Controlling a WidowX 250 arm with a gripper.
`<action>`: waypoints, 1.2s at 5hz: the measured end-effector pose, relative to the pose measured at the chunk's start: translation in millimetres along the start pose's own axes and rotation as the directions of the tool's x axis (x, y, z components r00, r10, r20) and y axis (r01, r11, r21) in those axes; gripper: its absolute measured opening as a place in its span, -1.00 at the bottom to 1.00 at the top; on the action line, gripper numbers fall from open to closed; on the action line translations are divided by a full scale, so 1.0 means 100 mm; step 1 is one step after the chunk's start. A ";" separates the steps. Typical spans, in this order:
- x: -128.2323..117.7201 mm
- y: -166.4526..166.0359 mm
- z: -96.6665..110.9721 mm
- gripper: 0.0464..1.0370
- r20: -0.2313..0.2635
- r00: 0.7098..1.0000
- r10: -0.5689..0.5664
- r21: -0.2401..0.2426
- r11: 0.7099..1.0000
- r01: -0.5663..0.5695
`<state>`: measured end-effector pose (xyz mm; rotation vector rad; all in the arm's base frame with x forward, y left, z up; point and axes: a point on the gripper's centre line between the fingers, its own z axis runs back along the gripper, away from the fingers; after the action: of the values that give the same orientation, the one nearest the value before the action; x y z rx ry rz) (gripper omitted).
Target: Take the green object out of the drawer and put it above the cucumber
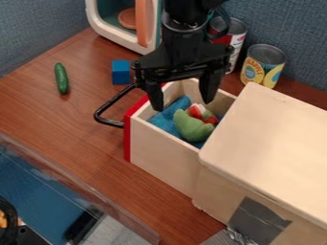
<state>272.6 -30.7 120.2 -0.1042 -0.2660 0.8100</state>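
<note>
Lower right, the wooden box is seen, its drawer pulled out, the green object inside. For the pick-up, the hand, spread wide and empty above, must be lowered and closed (the cucumber, upper left, comes later).

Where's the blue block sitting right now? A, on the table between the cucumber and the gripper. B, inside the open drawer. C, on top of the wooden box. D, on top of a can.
A: the blue block rests on the brown table, with the cucumber to one side and the gripper to the other.
</note>
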 end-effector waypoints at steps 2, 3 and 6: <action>0.01 -0.02 -0.09 0.93 -0.005 0.999 0.043 0.006 0.999 -0.043; -0.03 -0.04 -0.12 0.93 -0.012 0.999 0.052 0.010 0.999 -0.052; 0.00 -0.13 -0.24 0.93 -0.001 0.997 0.075 0.023 0.997 -0.075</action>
<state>288.3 -39.6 99.8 -0.0937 -0.2527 0.8871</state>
